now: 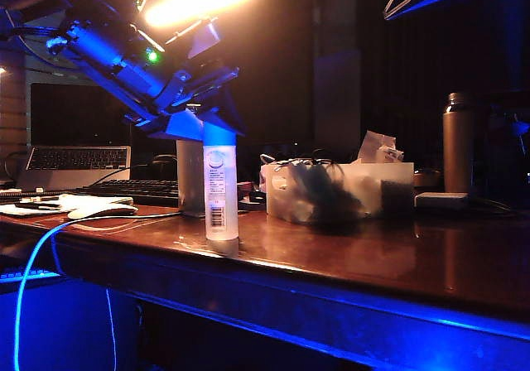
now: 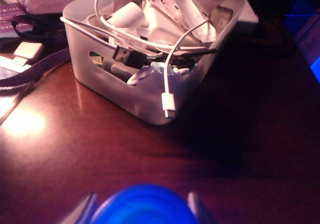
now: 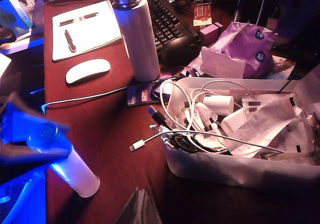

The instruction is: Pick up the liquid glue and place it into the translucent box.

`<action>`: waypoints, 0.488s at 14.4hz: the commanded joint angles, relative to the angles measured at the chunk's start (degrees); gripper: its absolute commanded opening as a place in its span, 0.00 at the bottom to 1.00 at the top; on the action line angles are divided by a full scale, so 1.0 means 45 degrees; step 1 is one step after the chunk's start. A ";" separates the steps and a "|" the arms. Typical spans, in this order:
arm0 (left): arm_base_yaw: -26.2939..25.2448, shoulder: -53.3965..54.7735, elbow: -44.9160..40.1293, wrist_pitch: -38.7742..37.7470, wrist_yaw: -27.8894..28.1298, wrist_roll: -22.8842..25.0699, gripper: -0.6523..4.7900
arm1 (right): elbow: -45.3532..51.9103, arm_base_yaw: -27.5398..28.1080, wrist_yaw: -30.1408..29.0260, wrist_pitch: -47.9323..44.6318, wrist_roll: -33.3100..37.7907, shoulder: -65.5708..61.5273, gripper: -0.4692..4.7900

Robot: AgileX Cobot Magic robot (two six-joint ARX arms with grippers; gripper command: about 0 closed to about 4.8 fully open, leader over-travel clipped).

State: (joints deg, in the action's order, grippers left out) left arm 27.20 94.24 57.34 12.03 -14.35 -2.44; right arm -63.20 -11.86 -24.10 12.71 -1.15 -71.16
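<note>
— Glue (image 1: pixel 220 190) first: where is it?

— Upright on the brown table (image 1: pixel 356 259), close to the front edge in the outside view. It is a slim white bottle with a barcode low on the label and a blue cap (image 2: pixel 145 206).

— And the left gripper (image 1: pixel 214 124)?

— Right at the bottle's twelve o'clock. The arm slants down from ten o'clock and the gripper sits over the cap. In its own camera one finger (image 2: pixel 82 211) shows on each side of the cap, very near it. The picture is blurred there, so I cannot tell whether the fingers press on the cap or stand just off it. The bottle's base is on the wood.

— Where is the box (image 1: pixel 331 190)?

— At three o'clock from the bottle, well apart from it on the same table. It is milky plastic, with white and black cables (image 2: pixel 150 44) and crumpled papers (image 3: pixel 270 126) heaped inside. One white plug (image 2: pixel 168 103) hangs over its wall.

— Anything else nearby?

— A steel flask (image 3: pixel 137 34) stands just behind the bottle, and a white mouse (image 3: pixel 87 70) lies at about nine o'clock from it. A second flask (image 1: pixel 457 143) is far off at three o'clock, past the box.

— The right gripper (image 3: pixel 139 209)?

— Only a dark sliver shows at the edge of its own camera, above the table near the box. Apart or together, I cannot tell.
</note>
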 commanded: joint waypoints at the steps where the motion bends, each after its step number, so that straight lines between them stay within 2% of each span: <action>1: 0.0010 -0.0015 0.0078 0.0223 -0.0296 0.0010 0.49 | -0.0053 -0.0015 -0.0005 -0.0223 -0.0039 0.0053 0.09; 3: 0.0010 -0.0015 0.0078 0.0321 -0.0316 0.0010 0.39 | -0.0053 -0.0015 0.0000 -0.0228 -0.0044 0.0053 0.09; 5: 0.0010 -0.0019 0.0189 0.0583 -0.0729 -0.0049 0.39 | -0.0053 -0.0010 0.0000 -0.0228 -0.0044 0.0053 0.09; 7: 0.0010 -0.0019 0.0845 0.0568 -0.1044 -0.0641 0.39 | -0.0053 -0.0010 0.0005 -0.0199 -0.0044 0.0053 0.09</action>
State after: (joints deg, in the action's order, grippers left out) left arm 27.22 94.52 59.48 12.53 -17.80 -3.70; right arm -63.20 -11.88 -24.03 12.71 -1.15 -71.16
